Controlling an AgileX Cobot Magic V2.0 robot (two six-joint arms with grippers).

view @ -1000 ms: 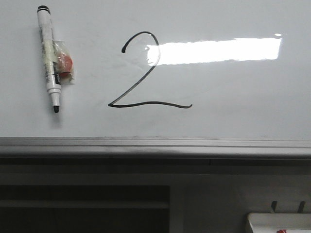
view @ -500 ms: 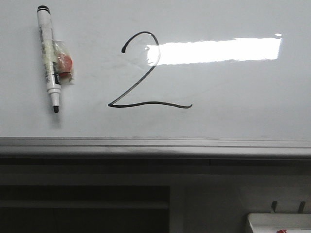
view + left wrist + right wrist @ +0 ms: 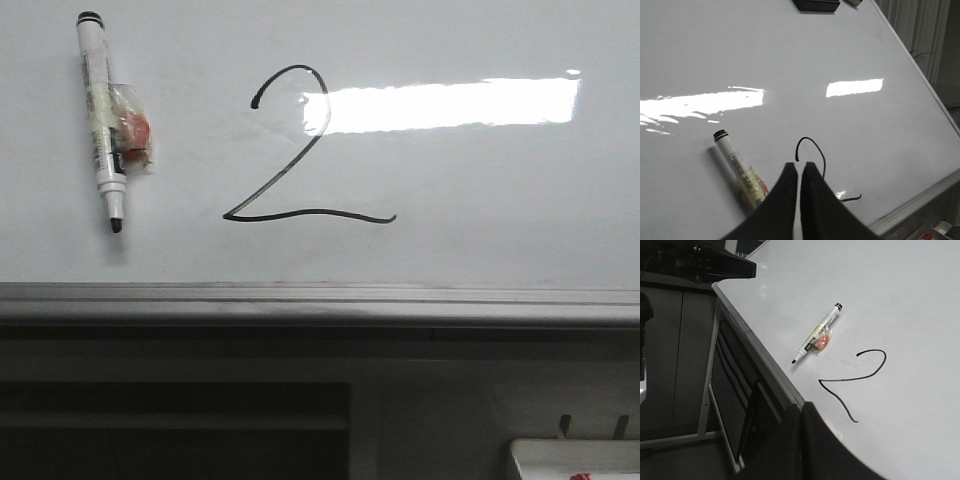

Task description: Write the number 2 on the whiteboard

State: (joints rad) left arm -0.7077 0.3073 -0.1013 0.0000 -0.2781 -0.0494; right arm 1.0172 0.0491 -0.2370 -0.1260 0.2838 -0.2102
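A thin black number 2 (image 3: 300, 150) stands drawn on the glossy whiteboard (image 3: 480, 200). It also shows in the right wrist view (image 3: 860, 375), and partly in the left wrist view (image 3: 812, 150) behind my fingers. A white marker (image 3: 103, 120) with a black tip hangs on the board left of the numeral; it shows in the left wrist view (image 3: 737, 167) and the right wrist view (image 3: 817, 340). My left gripper (image 3: 799, 165) is shut and empty, off the board. My right gripper (image 3: 801, 410) is shut and empty near the board's bottom rail. Neither gripper shows in the front view.
The grey metal bottom rail (image 3: 320, 302) runs under the board. A dark cabinet front (image 3: 170, 420) lies below it. A white tray corner (image 3: 575, 460) sits at the lower right. A black eraser-like block (image 3: 816, 5) sits near the board's top.
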